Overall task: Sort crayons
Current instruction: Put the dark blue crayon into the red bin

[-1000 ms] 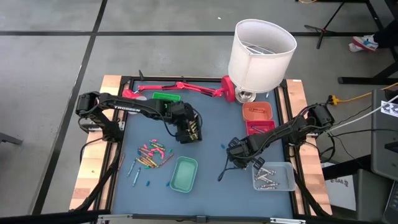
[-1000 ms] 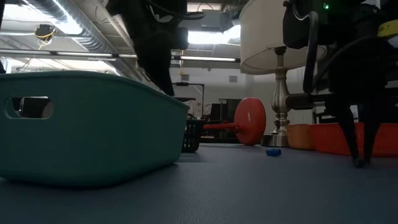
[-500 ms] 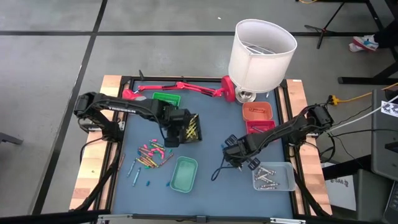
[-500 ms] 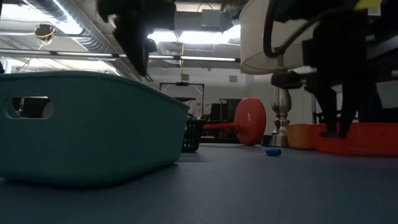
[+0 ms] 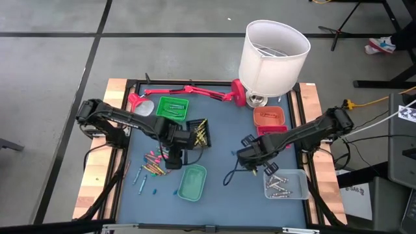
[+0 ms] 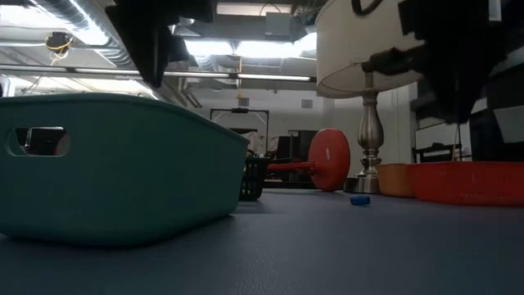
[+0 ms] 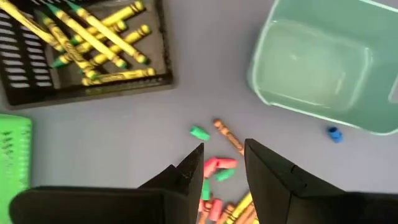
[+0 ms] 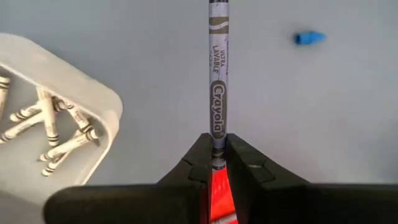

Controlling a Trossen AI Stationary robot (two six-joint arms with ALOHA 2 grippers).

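Observation:
Loose crayons in pink, green, orange and yellow lie in a heap on the blue mat, left of the teal tray. My left gripper hangs open over the heap's right edge and points down; nothing is between its fingers. My right gripper is right of the teal tray, above the mat, shut on a silvery grey crayon. A blue crayon bit lies on the mat beyond it. My right gripper pinches the grey crayon by one end between its two fingers. The fingers point down, and the crayon sticks out across them. It is roughly level at the fingertips, lifted clear of the mat.
A black tray holds yellow crayons, and a green tray stands behind it. Orange and red trays stand at the right. A clear tray holds grey crayons. A white-shaded lamp and a red desk lamp stand at the back.
My left gripper has gone from over the black tray toward the table's near left, to above the crayon heap, and the tray's yellow crayons now show. My right gripper has risen from the mat with the grey crayon, which is now lifted clear.

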